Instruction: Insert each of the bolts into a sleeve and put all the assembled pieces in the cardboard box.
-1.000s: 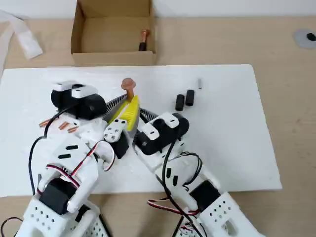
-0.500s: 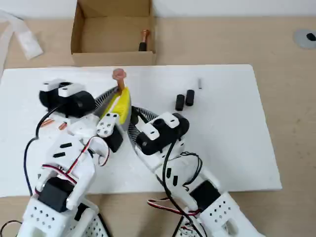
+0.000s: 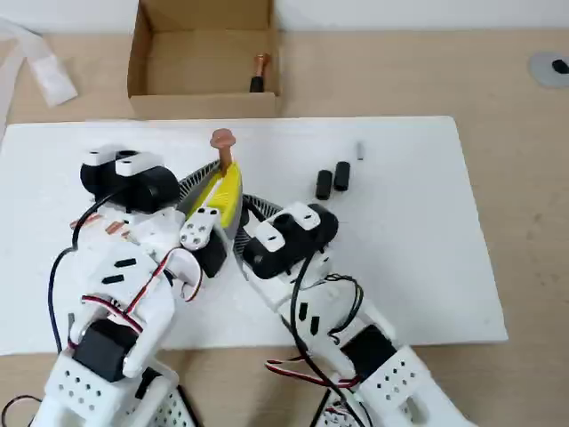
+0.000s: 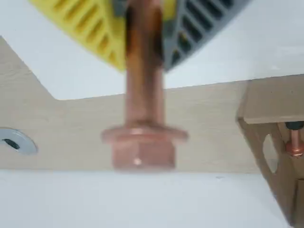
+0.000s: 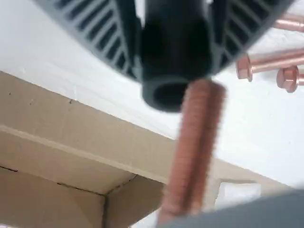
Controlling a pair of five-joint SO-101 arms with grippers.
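My left gripper (image 3: 222, 171), with one yellow and one grey finger, is shut on a copper bolt (image 3: 222, 142) whose flanged head points toward the cardboard box (image 3: 142, 62). The left wrist view has the bolt (image 4: 142, 118) sticking out of the left gripper (image 4: 142, 28). My right gripper (image 5: 178, 28) is shut on a black sleeve (image 5: 175, 52). The bolt's threaded end (image 5: 194, 142) lies just beside the sleeve's open mouth, not inside it. In the high view the right arm (image 3: 284, 236) sits close against the left arm. One assembled piece (image 3: 259, 73) lies in the box.
Two black sleeves (image 3: 332, 180) stand on the white board (image 3: 409, 267), right of the arms. Loose copper bolts (image 3: 116, 227) lie at the left, partly under the left arm. A small pin (image 3: 360, 149) lies near the sleeves. A grey disc (image 3: 548, 68) rests at the table's far right.
The left gripper swung left and away with the bolt, then came partly back toward the right arm. The right arm has barely moved.
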